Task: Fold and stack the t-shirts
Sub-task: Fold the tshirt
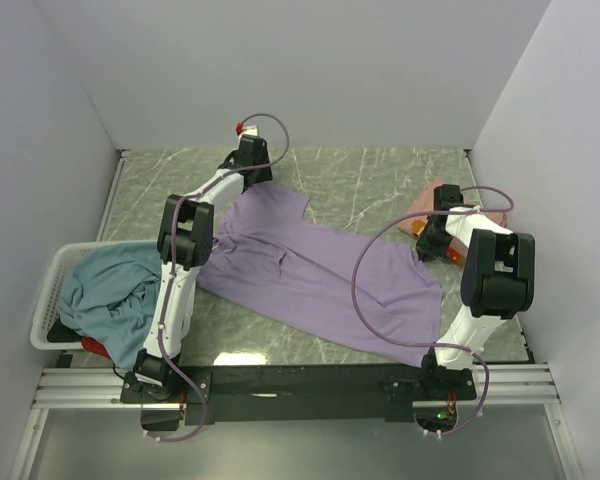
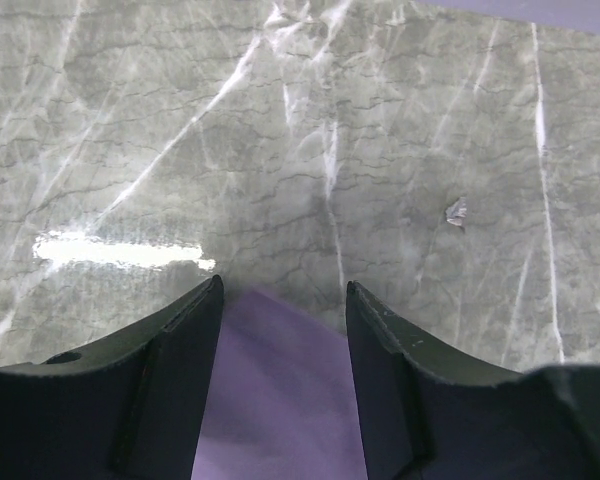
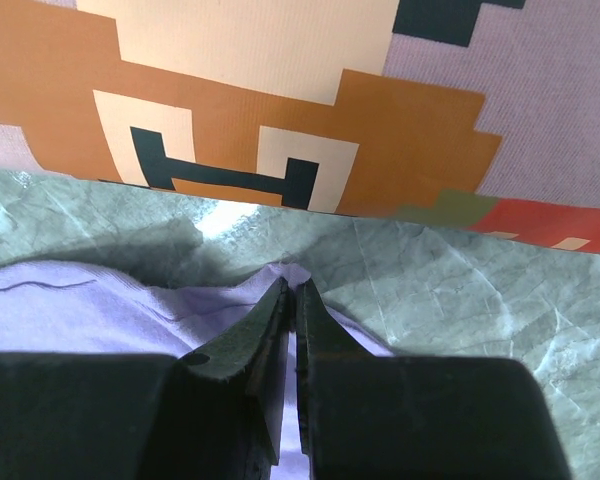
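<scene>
Seen from above, the lavender t-shirt [image 1: 310,275] lies spread on the worktop [image 1: 380,180], with the left gripper [image 1: 248,158] at its 11 o'clock corner and the right gripper [image 1: 428,240] at its 3 o'clock edge. In the left wrist view the fingers stand apart, with cloth between them. In the right wrist view the gripper is clenched on the lavender edge.

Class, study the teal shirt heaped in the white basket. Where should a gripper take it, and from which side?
Probably a raised fold on top of the teal shirt, reached from above: it lies crumpled in the basket, whose walls block a sideways approach, and its ridges suit a pinch.
</scene>
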Robot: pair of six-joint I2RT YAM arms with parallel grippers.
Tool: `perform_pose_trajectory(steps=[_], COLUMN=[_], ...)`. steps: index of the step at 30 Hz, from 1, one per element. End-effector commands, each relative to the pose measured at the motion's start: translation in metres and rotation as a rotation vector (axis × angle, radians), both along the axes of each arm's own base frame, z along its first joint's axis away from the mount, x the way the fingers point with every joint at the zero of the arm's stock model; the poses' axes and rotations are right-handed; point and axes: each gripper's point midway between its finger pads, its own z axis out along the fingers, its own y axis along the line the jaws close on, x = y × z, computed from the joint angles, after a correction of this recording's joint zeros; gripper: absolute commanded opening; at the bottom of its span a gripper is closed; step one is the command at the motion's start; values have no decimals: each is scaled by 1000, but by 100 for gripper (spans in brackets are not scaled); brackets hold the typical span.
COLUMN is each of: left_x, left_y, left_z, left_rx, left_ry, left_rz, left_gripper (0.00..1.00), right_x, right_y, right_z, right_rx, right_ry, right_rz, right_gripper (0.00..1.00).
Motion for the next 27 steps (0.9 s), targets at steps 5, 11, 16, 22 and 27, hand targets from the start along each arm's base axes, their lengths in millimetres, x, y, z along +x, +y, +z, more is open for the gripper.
perform_pose_trajectory(steps=[5,11,16,22,27], left_x=[3,3,-1,-4,-7], left_y=[8,4,-4,-5,-6], left_z=[43,32,15,2,-5], left_rx=[6,12,-4,-1,5], left_ry=[-84,-62,-20,8,31], left_rz=[35,5,-37,-52,-65], left_gripper=[59,59,57,55,45], right_x=[-22,-20,-21,-21,-21], right_y=[12,14,13,14,14], right_z=[-22,-22,-22,-22,-22], right_rx=[33,38,36,37,34], right_ry=[114,117,120,125,126], right_rz=[35,39,40,41,41], right_gripper=[9,9,9,9,9])
